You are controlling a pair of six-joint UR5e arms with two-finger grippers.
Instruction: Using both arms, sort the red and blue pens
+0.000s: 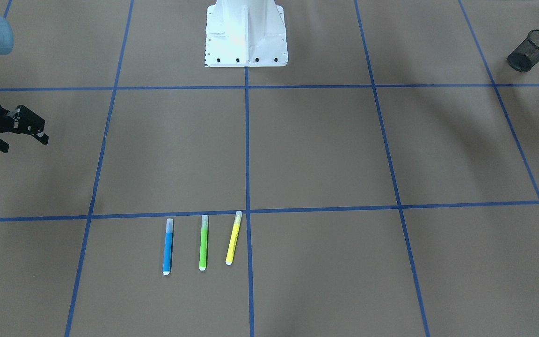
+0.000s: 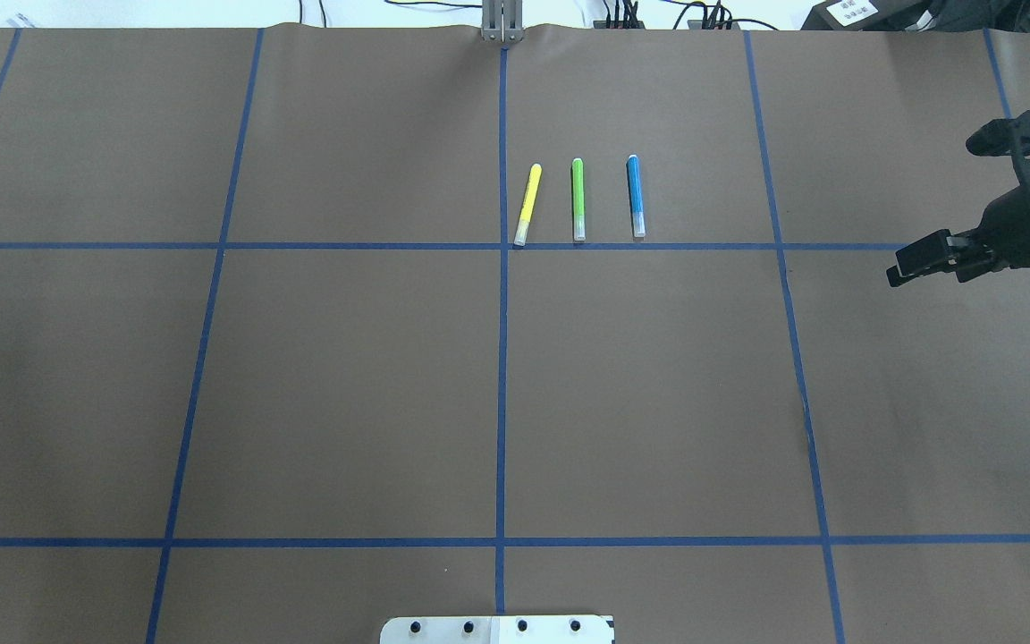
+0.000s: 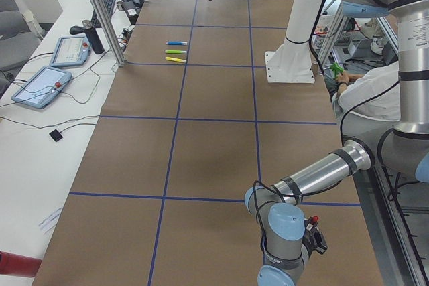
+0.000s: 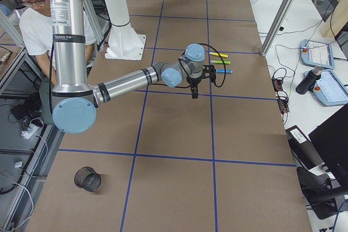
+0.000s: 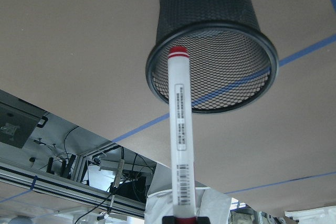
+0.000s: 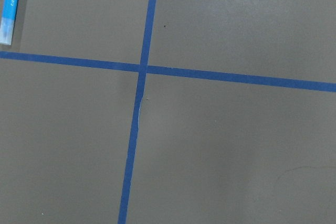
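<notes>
The left fingers (image 5: 185, 219) are clamped on one red end of the red marker (image 5: 179, 129). The marker slants down with its other red end aimed into the mouth of the black mesh cup (image 5: 210, 3), way off on the left-arm side of the white pedestal (image 1: 246, 32). In the wrist view the tip sits over the opening, closer to the rim than dead centre. Can't tell if it's dipped below the rim yet. I'd guess that one is basically a drop away from done.

What the next move hangs on is the blue highlighter (image 2: 636, 197). It lies flat on the counter (image 2: 345, 385) out in front of the pedestal, shifted to the right-arm side. Its long axis points straight away from the pedestal, clear cap nearest it and white end farthest. The green highlighter (image 2: 578, 199) and yellow highlighter (image 2: 527, 204) lie beside it, closer to the pedestal's centre line.

The right fingers (image 2: 933, 207) are spread wide with nothing in them, hovering well out on the pedestal's right-arm side and well apart from the blue one. In the right wrist view it only peeks in at a corner. The right arm is clearly the nearer one. I reckon it has to come in sideways and close across the barrel without nudging the green one.
</notes>
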